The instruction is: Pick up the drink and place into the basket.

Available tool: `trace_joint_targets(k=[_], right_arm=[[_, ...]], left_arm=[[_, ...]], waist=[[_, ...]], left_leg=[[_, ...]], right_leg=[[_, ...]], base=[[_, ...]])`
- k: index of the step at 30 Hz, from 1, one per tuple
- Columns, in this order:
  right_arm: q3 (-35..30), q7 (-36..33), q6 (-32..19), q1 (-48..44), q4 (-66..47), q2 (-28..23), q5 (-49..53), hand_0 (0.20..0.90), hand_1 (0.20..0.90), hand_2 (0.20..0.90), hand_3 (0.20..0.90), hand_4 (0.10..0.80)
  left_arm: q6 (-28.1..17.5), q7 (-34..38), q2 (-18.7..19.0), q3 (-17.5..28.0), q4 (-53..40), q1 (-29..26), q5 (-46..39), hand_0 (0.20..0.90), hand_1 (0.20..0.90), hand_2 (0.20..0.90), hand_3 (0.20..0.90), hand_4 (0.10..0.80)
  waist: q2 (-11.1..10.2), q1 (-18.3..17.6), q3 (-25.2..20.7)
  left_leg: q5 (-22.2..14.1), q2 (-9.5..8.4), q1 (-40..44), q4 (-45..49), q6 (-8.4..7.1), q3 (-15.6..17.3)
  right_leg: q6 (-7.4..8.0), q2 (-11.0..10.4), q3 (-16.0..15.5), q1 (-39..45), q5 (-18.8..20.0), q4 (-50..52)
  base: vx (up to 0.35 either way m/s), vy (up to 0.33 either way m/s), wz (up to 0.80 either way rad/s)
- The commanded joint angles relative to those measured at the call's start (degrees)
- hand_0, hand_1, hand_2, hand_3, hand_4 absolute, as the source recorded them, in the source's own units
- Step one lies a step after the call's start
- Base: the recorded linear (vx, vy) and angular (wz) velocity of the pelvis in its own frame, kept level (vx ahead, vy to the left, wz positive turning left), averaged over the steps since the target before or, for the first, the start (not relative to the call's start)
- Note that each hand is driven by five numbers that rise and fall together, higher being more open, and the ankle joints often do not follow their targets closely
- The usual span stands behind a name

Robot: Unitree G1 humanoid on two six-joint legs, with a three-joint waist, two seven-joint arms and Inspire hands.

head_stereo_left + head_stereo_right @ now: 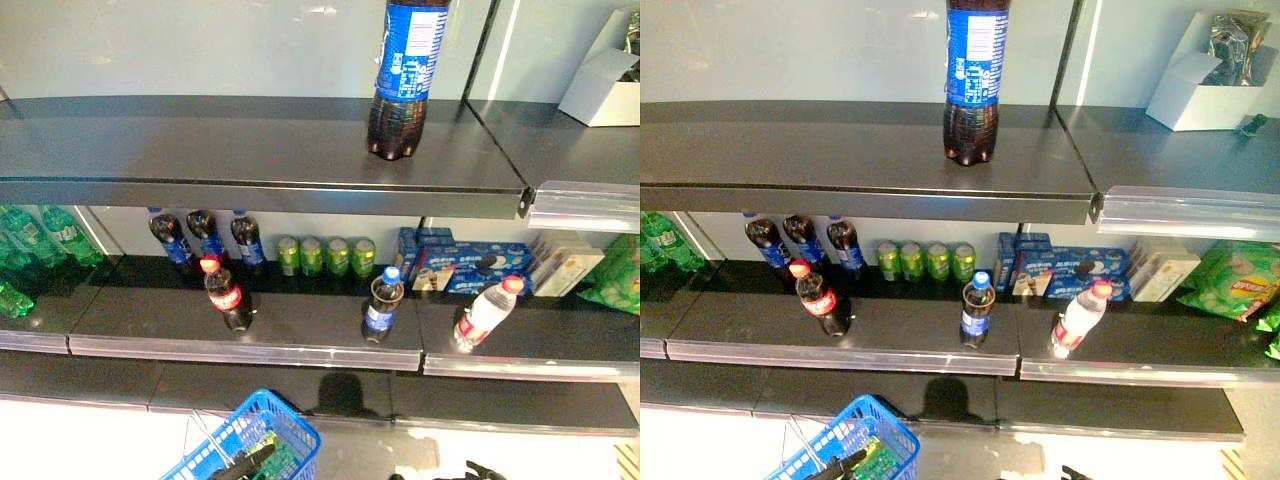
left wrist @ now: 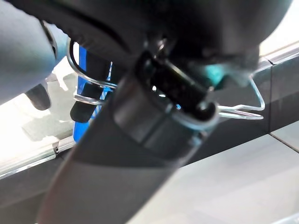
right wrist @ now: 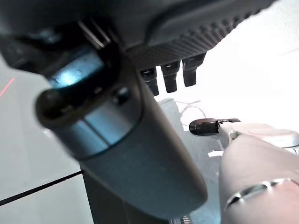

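Several drinks stood on the middle shelf point(image 1: 300, 330), a blue-capped bottle point(image 1: 382, 306) nearest centre, while the left hand point(image 1: 245, 462) curled round the blue basket's point(image 1: 262, 425) wire handle at seven o'clock (ready underneath), the right hand point(image 3: 170, 74) hanging relaxed, empty.

- A blue-capped drink bottle point(image 1: 382, 305) with dark cola and a blue label stands upright near the front edge of the middle shelf, apart from the other bottles.
- A blue plastic basket point(image 1: 245, 440) with a wire handle sits low at the bottom of the view, below the shelves; something green, possibly a packet, lies inside it.
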Motion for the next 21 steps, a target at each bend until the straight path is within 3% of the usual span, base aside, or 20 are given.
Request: trace_joint_targets(k=[1, 2, 4, 7, 9, 13, 17, 20, 21], right_arm=[[-0.22, -0.37, -4.73, -2.54, 0.7, -2.69, 0.81, 0.9, 0.9, 0.9, 0.9, 0.8], [-0.31, 0.38, -5.69, -2.59, 1.02, -2.33, 0.42, 0.9, 0.9, 0.9, 0.9, 0.8], [0.02, 1.24, -6.75, -2.65, 0.86, -1.63, 0.23, 0.9, 0.9, 0.9, 0.9, 0.8], [1.01, 1.05, -5.85, -4.04, 1.38, -1.66, 1.91, 0.9, 0.9, 0.9, 0.9, 0.8], [1.41, 0.83, -4.7, -4.98, 1.96, -1.75, 1.71, 0.9, 0.9, 0.9, 0.9, 0.8], [2.07, 0.67, -3.21, -5.06, 2.46, -1.55, 0.11, 0.9, 0.9, 0.9, 0.9, 0.8], [2.02, 0.09, -3.2, -3.22, 1.73, -1.67, 0.12, 0.9, 0.9, 0.9, 0.9, 0.8], [1.57, -1.28, -2.23, -3.42, 1.03, -2.41, 1.17, 0.9, 0.9, 0.9, 0.9, 0.8], [1.35, -1.64, -1.9, -3.53, 0.98, -2.74, 1.28, 0.9, 0.9, 0.9, 0.9, 0.8]], left_arm=[[-3.88, -9.56, 3.36, 1.2, -3.58, -6.32, 2.13, 0.3, 0.3, 0.3, 0.2, 0.1], [-4.56, -9.3, 3.85, 1.39, -4.04, -6.02, 2.19, 0.3, 0.3, 0.3, 0.2, 0.1], [-4.83, -9.01, 4.72, 2.08, -4.6, -5.93, 1.78, 0.3, 0.3, 0.3, 0.2, 0.1], [-4.9, -9.37, 5.7, 0.94, -4.36, -6.82, 0.33, 0.3, 0.3, 0.3, 0.2, 0.1], [-5.38, -8.56, 5.31, -0.07, -4.16, -7.55, -1.15, 0.3, 0.3, 0.3, 0.2, 0.1], [-5.15, -6.05, 4.57, 0.56, -4.76, -7.85, -2.32, 0.3, 0.3, 0.3, 0.2, 0.1], [-4.9, -6.92, 4.09, 0.11, -5.56, -6.82, -2.28, 0.3, 0.3, 0.3, 0.2, 0.1], [-5.06, -7.52, 2.62, 0.19, -6.46, -6.22, -1.76, 0.3, 0.3, 0.3, 0.2, 0.1], [-5.06, -7.72, 2.36, 0.09, -6.41, -5.96, -1.68, 0.3, 0.3, 0.3, 0.2, 0.1]], waist=[[-3.46, 1.19, 2.15], [-4.03, 1.54, 2.91], [-3.71, 2.11, 3.34], [-2.47, 1.39, 2.9], [-2.17, 1.04, 2.11], [-1.75, 1.25, 1.21], [-0.74, 0.23, 1.66], [-0.56, 1.39, 1.85], [-0.38, 1.56, 1.71]], left_leg=[[-0.2, -1.12, -4.14, 4.2, 2.26, -2.26], [-0.62, -1.39, -3.96, 3.72, 2.51, -1.23], [-0.07, -1.33, -4.56, 2.73, 3.22, 0.21], [0.3, -1.9, -7.06, 3.39, 5.27, -0.21], [0.39, -2.75, -8.23, 3.89, 5.5, -1.28], [0.38, -2.02, -8.14, 4.55, 4.36, -1.4], [3.09, 1.48, -8.16, 4.84, 1.45, -1.21], [2.98, 0.68, -8.85, 4.71, 1.09, -6.11], [2.93, 0.64, -8.8, 4.58, 1.02, -6.4]], right_leg=[[5.93, -7.99, 2.96, -0.97, 1.59, 6.17], [7.13, -9.7, 2.28, -2.81, 5.39, 6.67], [7.6, -10.9, 1.26, -4.6, 6.45, 10.54], [5.82, -6.97, 5.25, -5.75, 1.05, 16.85], [4.67, -5.31, 6.44, -5.44, -0.52, 14.14], [3.65, -4.57, 5.31, -2.57, -2.86, 8.36], [1.61, -1.39, 6.18, -0.67, -5.56, 7.51], [1.07, -1.21, 5.58, 0.54, -6.02, 6.24], [0.98, -1.47, 4.94, 0.61, -6.33, 6.47]], base=[[-0.161, -0.096, -0.26], [-0.205, -0.096, -0.29], [-0.275, -0.057, -0.56], [-0.25, -0.012, -0.74], [-0.163, -0.12, -0.18], [-0.054, -0.213, -0.12], [-0.058, -0.158, -0.22], [-0.063, 0.022, 0.05], [-0.021, 0.087, 0.04]])
